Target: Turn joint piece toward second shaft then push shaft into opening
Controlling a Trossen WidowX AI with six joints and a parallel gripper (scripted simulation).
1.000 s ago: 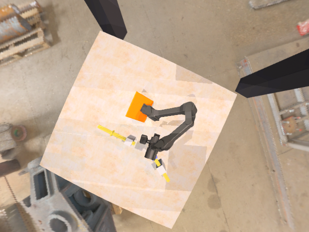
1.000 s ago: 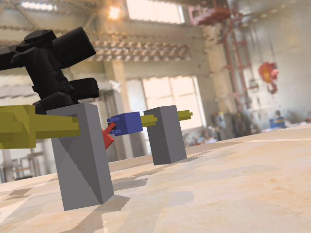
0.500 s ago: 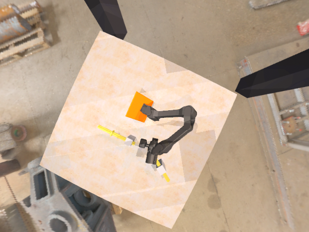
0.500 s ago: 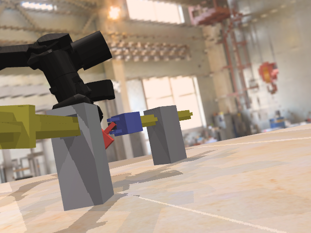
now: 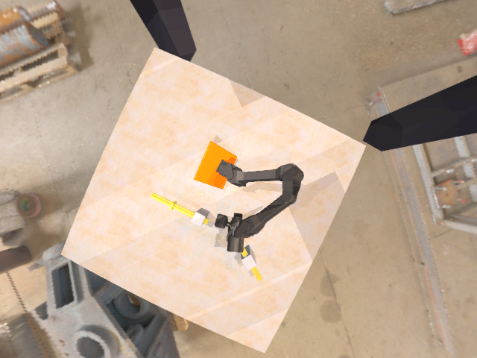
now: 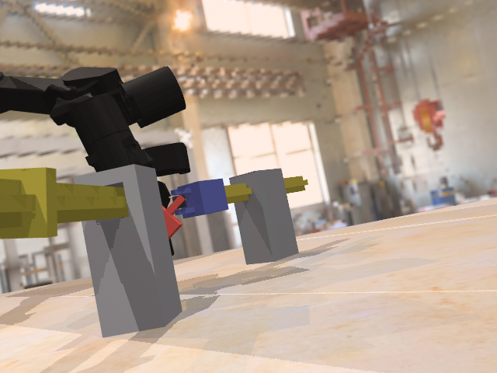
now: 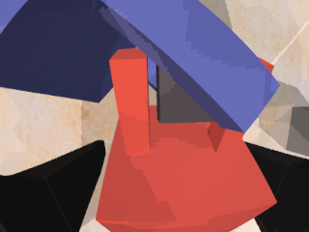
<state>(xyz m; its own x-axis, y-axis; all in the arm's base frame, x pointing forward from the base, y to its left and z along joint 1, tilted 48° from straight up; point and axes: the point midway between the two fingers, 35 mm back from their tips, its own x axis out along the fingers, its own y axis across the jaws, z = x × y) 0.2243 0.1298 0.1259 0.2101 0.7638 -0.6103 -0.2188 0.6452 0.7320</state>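
The red joint piece (image 7: 183, 179) (image 6: 173, 218) hangs by its hinge from the blue yoke (image 7: 203, 53) (image 6: 203, 197) on the end of the fixed yellow shaft (image 6: 294, 183) (image 5: 257, 275). That shaft sits in the far grey block (image 6: 265, 217) (image 5: 249, 262). The second yellow shaft (image 5: 173, 206) (image 6: 80, 200) lies in the near grey block (image 6: 128, 249) (image 5: 199, 217), its tip hidden behind the block. My gripper (image 7: 162, 145) (image 5: 232, 246) is open and points down over the joint. One black finger stands on each side of the red piece, very close to its sides.
The arm's orange base (image 5: 209, 165) stands on the table (image 5: 153, 115) behind the two blocks. The second shaft carries a square collar (image 6: 28, 200) near its middle. The arm's forearm (image 5: 265, 213) crosses above the table to the right of the blocks.
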